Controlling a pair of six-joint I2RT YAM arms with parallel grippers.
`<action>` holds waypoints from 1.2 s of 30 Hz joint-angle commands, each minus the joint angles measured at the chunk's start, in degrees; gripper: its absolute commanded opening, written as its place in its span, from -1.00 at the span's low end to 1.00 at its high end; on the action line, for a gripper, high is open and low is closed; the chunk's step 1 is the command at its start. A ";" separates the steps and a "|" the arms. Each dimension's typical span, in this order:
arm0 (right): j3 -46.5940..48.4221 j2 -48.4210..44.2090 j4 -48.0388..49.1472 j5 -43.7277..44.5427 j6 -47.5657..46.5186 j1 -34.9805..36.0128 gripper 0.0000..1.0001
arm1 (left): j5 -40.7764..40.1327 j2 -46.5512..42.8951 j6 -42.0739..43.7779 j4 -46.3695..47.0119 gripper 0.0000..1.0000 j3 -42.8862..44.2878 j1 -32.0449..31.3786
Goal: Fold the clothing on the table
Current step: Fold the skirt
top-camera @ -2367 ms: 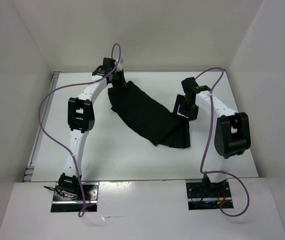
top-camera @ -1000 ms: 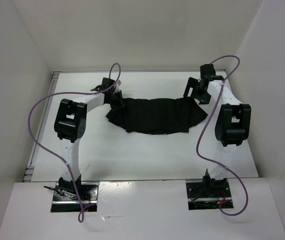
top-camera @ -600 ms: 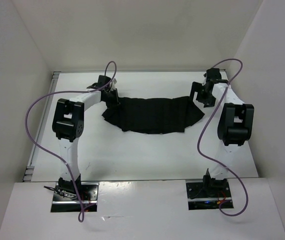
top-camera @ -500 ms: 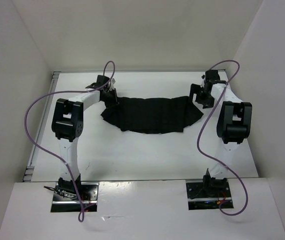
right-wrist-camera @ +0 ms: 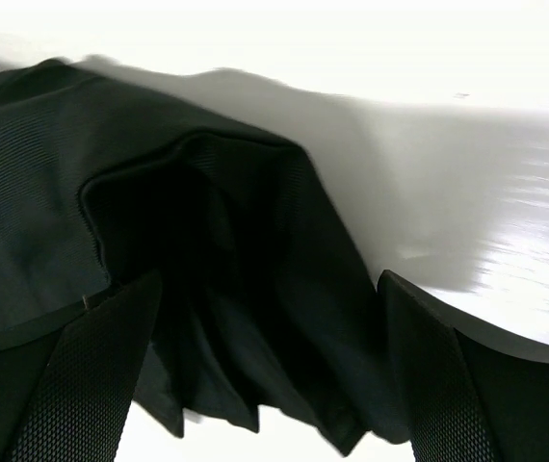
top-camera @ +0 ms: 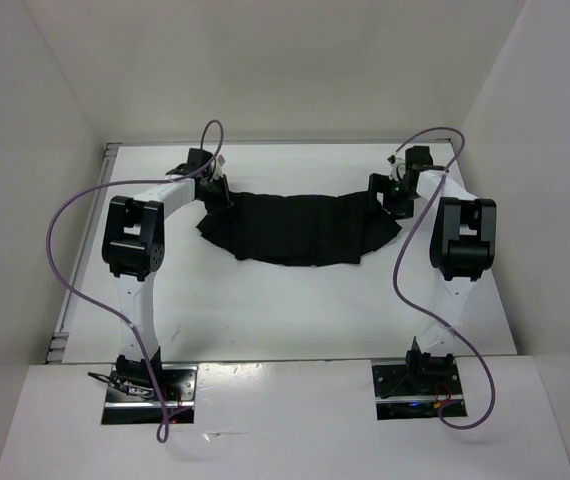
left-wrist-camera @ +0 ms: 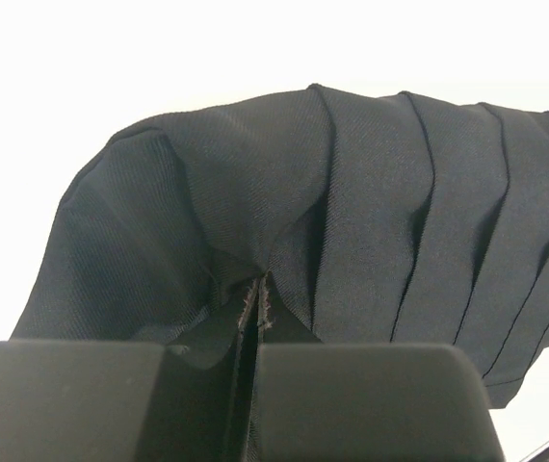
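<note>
Layout: the soft black pleated fabric garment (top-camera: 300, 228) lies spread side to side across the far half of the flat white rectangular table (top-camera: 265, 300). It is mostly flat. Its near edge bows toward the arm bases, and a gripper sits at each far corner.

Left gripper (left-wrist-camera: 255, 332): the jaws are closed tight on the garment's far-left corner. The wrist view shows a gathered fold of cloth pinched at the fingertips, with pleats fanning away from the pinch.

Right gripper (right-wrist-camera: 270, 298): the jaws are spread fully wide at the far-right corner. Cloth sits bunched in the gap between the two fingers, but as far as I can see neither pad presses on it. Nothing is held on this side.

Handling (judgement): the garment looks light and limp, with no stiffness of its own, so it will sag from any single hold point. The pleats give it a grain. It should crease readily along the pleat lines and bunch across them. The fine matte weave is probably not slippery against textured pads, though a shallow edge bite could pull out under tension. It is not fragile.

Where to hold (judgement): take it at the corners, deep enough to catch all the layers, at matching spots on both sides so the fold line runs straight. The right jaws would need to close on the bunched corner first. A lift from the left alone would drag the garment askew.
</note>
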 commanded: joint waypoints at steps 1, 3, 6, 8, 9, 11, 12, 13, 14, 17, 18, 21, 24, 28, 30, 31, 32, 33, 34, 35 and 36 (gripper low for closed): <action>-0.71 -0.92 2.69 -6.52 -2.00 -0.07 0.94 | 0.30 1.20 2.29 -0.76 -0.93 2.67 0.89; -0.71 -0.39 2.69 -8.89 -2.00 -0.86 0.94 | 0.30 1.20 2.30 -0.76 -0.93 2.67 0.89; -0.19 -0.39 2.16 -11.80 -2.00 -3.58 0.94 | -0.22 1.20 2.30 -0.76 -0.93 2.06 0.89; -0.19 -0.39 1.55 -14.17 -1.48 -5.78 0.94 | -0.84 0.68 2.30 -0.76 -0.93 1.44 0.89; -0.19 -1.00 1.55 -16.01 -1.48 -6.40 0.94 | -1.36 0.67 2.82 -0.76 -0.93 1.44 0.89; -0.19 -2.32 1.02 -17.42 -1.48 -7.71 0.94 | -1.37 0.67 2.83 -0.76 -0.93 0.92 0.89; -0.19 -2.85 1.02 -17.43 -1.48 -7.72 0.94 | -1.37 0.15 2.83 -0.76 -0.93 0.92 0.89; -0.19 -3.64 1.02 -18.04 -1.48 -7.72 0.94 | -1.89 0.15 2.83 -0.76 -0.93 0.92 0.89; -0.19 -3.64 1.54 -18.05 -1.48 -7.72 0.94 | -1.89 0.15 2.83 -0.76 -0.93 0.92 0.89; -0.19 -1.80 1.55 -21.47 -1.48 -7.72 0.94 | -1.89 0.15 2.83 -0.76 -0.93 0.92 0.89; -0.19 -0.58 1.03 -22.34 -2.09 -7.72 0.94 | -1.89 0.15 2.83 -0.76 -0.93 0.92 0.89; -0.79 0.22 1.02 -25.60 -3.32 -7.72 0.94 | -2.50 0.15 2.83 -0.76 -0.93 0.92 0.89; -0.80 0.75 1.02 -28.15 -3.93 -7.19 0.94 | -2.51 0.15 2.83 -1.29 -0.93 0.39 0.89; -0.80 1.81 1.02 -28.77 -3.94 -7.19 0.94 | -2.51 0.15 2.83 -1.29 -0.93 0.39 0.89; -0.80 2.41 0.49 -28.77 -3.94 -5.97 0.94 | -2.51 0.15 2.83 -1.29 -0.93 0.39 0.89; -0.80 2.42 0.49 -28.77 -3.94 -5.96 0.94 | -2.51 0.15 2.83 -1.29 -0.93 0.39 0.89; -0.80 2.94 0.49 -28.25 -3.94 -4.48 0.94 | -2.51 0.15 2.83 -1.29 -0.93 0.39 0.89; -0.80 2.95 0.49 -28.24 -3.94 -3.77 0.91 | -2.51 0.15 2.83 -1.29 -0.93 0.39 0.89; -0.80 2.95 0.49 -27.46 -3.94 -3.07 0.91 | -2.51 0.15 2.83 -1.29 -0.93 0.39 0.89; -0.80 3.56 0.49 -26.23 -3.94 -2.37 0.91 | -2.51 0.15 2.83 -1.29 -0.93 0.39 0.89; -0.80 3.56 0.49 -25.52 -3.94 -0.97 0.89 | -2.51 0.15 2.83 -1.29 -0.93 0.39 0.89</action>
